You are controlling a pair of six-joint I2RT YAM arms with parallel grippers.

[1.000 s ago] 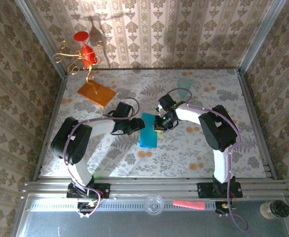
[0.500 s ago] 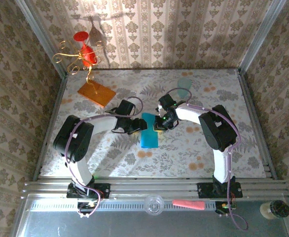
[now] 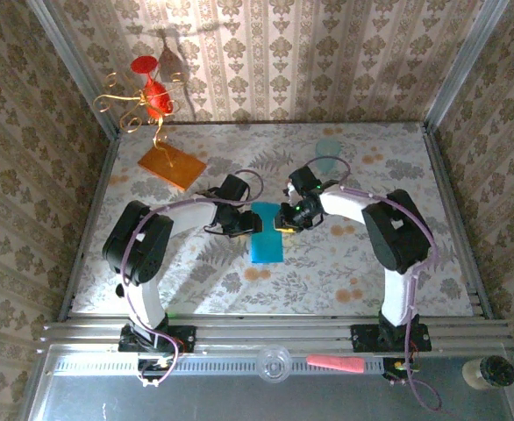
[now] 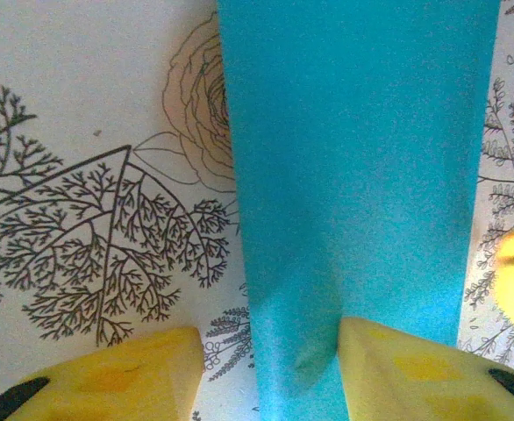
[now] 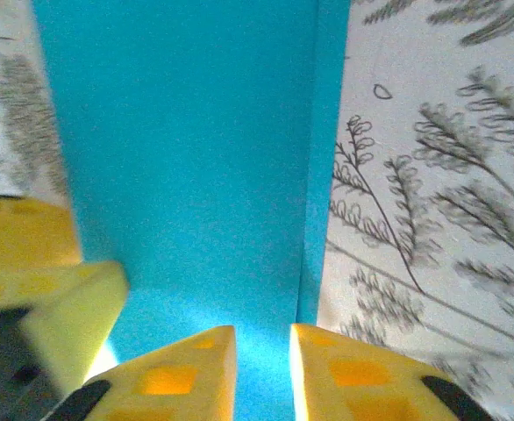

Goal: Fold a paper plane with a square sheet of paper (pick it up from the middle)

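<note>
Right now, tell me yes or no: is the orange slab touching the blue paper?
No, the orange slab lies at the far left of the table, well apart from the blue paper near its middle.

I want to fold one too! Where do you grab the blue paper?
I'd pinch the blue paper at a long side edge, coming in low from the side. It lies flat on the table, folded narrow, so only an edge can be lifted.

Walls [image 3: 327, 53] on 3 sides: beige damask/stripe wallpaper. Tabletop [image 3: 196, 281] w/ pale fern & flower print, orange blossoms. Alu rail [image 3: 274, 331] along near edge, metal posts [image 3: 73, 70] at back corners. Bright patch front-left.
</note>
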